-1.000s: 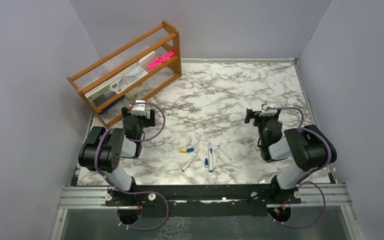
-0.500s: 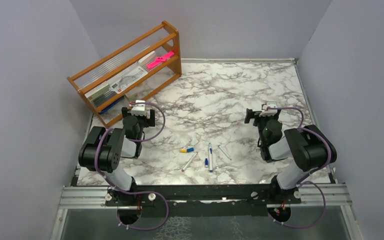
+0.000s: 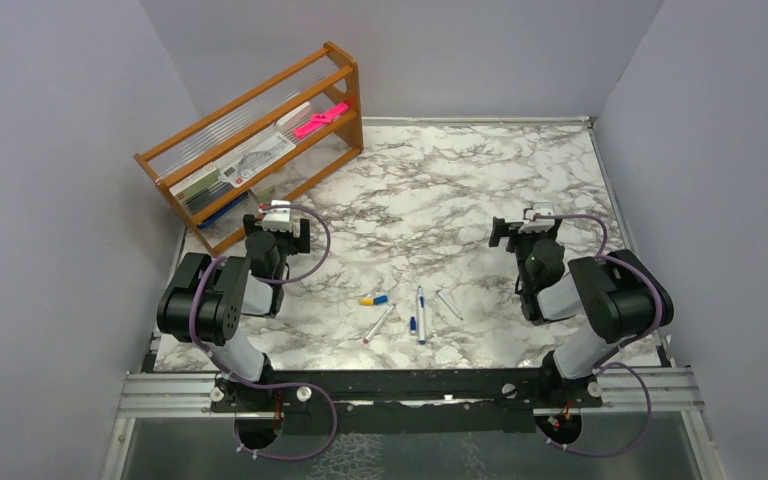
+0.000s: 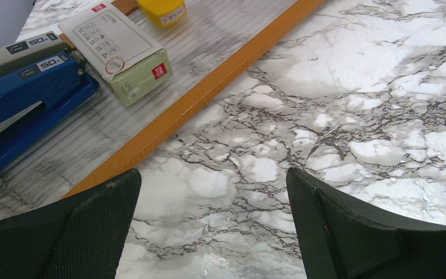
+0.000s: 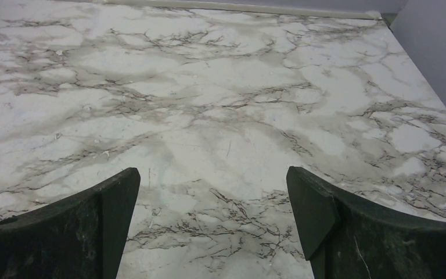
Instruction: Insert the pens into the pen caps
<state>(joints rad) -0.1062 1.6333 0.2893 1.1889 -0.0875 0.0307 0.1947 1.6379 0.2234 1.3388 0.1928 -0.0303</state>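
Observation:
Three white pens lie on the marble table between the arm bases in the top view: one with a red end (image 3: 378,323), one with blue ends (image 3: 421,314) and a plain one (image 3: 449,304). A yellow-and-blue pen cap (image 3: 373,299) lies just left of them, and a small blue pen cap (image 3: 412,324) sits between two pens. My left gripper (image 3: 278,232) (image 4: 213,174) hangs open over bare marble beside the shelf. Over bare marble on the right, my right gripper (image 3: 530,235) (image 5: 213,171) is open too. Neither wrist view shows a pen or cap.
A wooden shelf (image 3: 260,140) stands at the back left, holding a pink object (image 3: 320,118), a blue stapler (image 4: 23,99), a pale green box (image 4: 116,52) and a yellow item (image 4: 161,9). Grey walls enclose the table on three sides.

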